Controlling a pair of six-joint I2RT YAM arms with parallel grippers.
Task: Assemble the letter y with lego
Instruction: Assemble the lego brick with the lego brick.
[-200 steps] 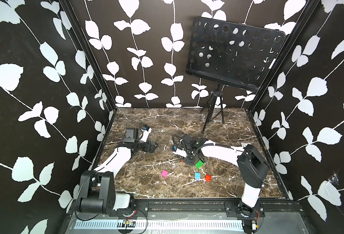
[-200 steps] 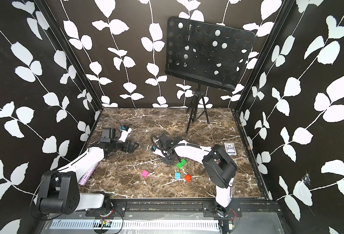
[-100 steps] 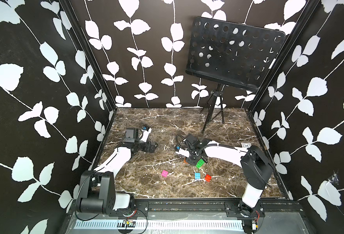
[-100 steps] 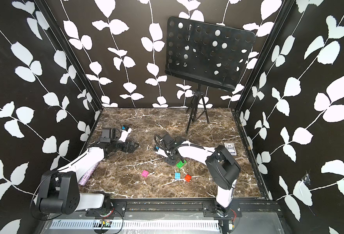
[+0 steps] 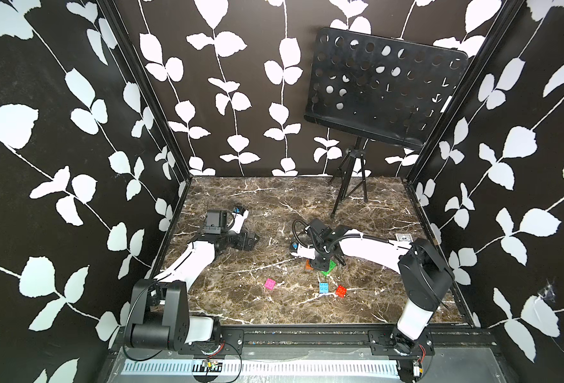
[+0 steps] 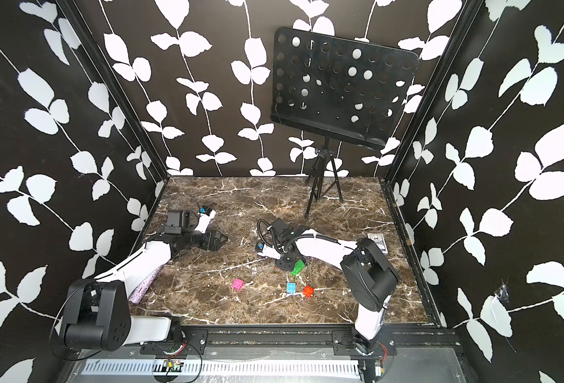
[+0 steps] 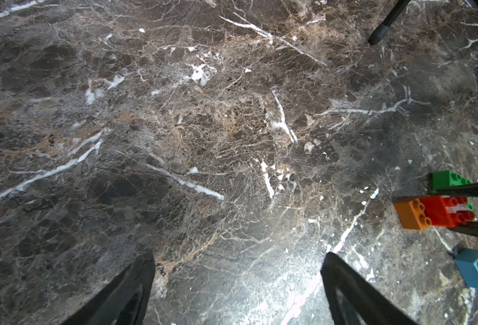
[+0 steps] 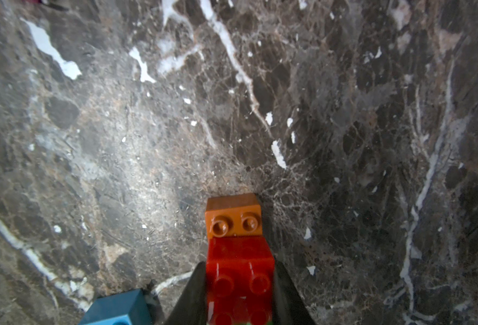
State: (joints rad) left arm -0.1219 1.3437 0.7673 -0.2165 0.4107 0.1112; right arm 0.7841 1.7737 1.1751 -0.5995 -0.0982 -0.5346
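My right gripper (image 8: 240,264) is shut on a red brick (image 8: 240,270), low over the marble floor. The red brick is at the right side of an orange brick (image 8: 233,218) and meets the green brick (image 5: 328,267). Whether they are pressed together I cannot tell. In the left wrist view the orange brick (image 7: 410,212), red brick (image 7: 446,211) and green brick (image 7: 446,180) form one cluster. A pink brick (image 5: 270,284), a light blue brick (image 5: 323,287) and another red brick (image 5: 341,291) lie loose towards the front. My left gripper (image 7: 238,270) is open and empty at the left, low over bare floor.
A black perforated music stand (image 5: 383,99) on a tripod (image 5: 348,185) stands at the back right. A card deck (image 5: 403,237) lies by the right wall. A glittery strip (image 6: 144,285) lies under the left arm. Leaf-patterned walls close in three sides.
My right gripper has shifted slightly to the front right with the red brick, now by the orange and green bricks. The left arm has stayed still.
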